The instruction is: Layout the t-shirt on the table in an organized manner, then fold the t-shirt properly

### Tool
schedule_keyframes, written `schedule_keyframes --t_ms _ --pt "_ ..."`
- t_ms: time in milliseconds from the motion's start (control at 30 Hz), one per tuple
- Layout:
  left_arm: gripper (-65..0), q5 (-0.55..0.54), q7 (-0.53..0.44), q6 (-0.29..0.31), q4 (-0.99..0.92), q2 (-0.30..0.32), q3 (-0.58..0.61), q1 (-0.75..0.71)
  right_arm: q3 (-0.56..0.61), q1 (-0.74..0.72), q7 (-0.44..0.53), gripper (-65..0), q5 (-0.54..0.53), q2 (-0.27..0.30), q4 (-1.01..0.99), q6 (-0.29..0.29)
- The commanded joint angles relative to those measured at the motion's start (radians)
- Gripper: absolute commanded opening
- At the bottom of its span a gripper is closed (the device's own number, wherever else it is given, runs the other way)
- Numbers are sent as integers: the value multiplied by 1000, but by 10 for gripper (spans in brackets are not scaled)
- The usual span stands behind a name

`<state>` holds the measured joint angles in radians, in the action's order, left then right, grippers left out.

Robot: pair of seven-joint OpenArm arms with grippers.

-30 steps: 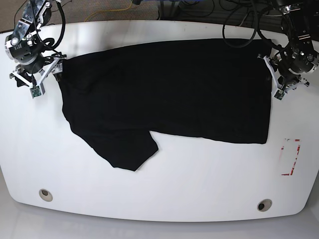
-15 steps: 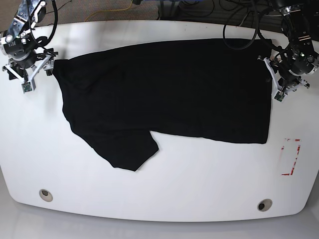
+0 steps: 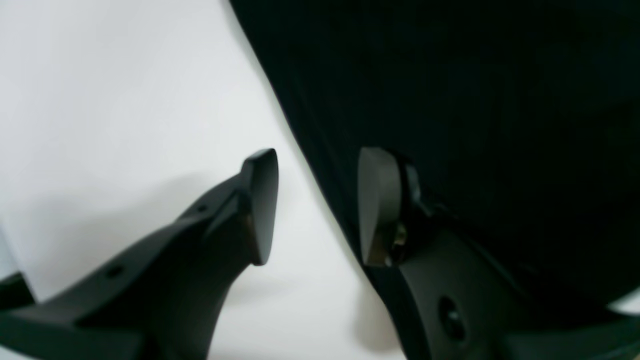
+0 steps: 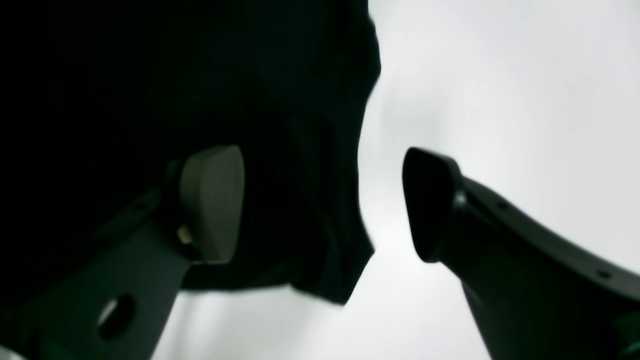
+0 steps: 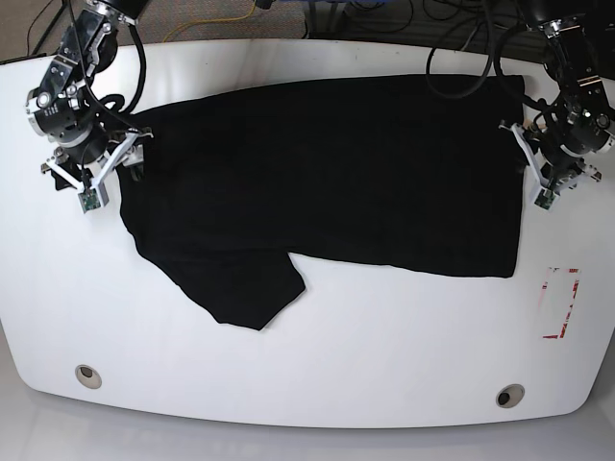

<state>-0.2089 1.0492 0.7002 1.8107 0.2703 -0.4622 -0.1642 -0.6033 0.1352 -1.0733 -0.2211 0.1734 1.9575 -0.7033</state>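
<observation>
Your left gripper (image 3: 317,205) and right gripper (image 4: 325,205) both stand open, holding nothing, each straddling an opposite edge of the t-shirt (image 5: 327,173) on the table (image 5: 384,355).

This looks like a robot lab. A big shiny white table (image 5: 317,384) has two robot arms at its sides, and lots of black cables (image 5: 461,38) hang behind it.

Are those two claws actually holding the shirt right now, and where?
No. Both the left gripper and right gripper are open, each straddling an edge of the t-shirt without pinching it.
</observation>
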Motion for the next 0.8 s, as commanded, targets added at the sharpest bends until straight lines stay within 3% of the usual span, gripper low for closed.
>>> schedule_keyframes --t_ms 0,133,433,767 --pt "-399 -1 -10 -2 21 -10 -33 30 -7 -58 20 -176 50 -13 15 5" --pt "-399 1 -8 -2 18 -38 -79 85 -5 -150 20 -176 147 -48 -40 5" --pt "-399 2 -7 -2 14 -56 -108 168 -7 -288 21 -176 226 -36 -223 5" --pt "-399 -5 -4 -2 22 -58 -23 59 -5 -125 20 -176 222 -31 -68 5"
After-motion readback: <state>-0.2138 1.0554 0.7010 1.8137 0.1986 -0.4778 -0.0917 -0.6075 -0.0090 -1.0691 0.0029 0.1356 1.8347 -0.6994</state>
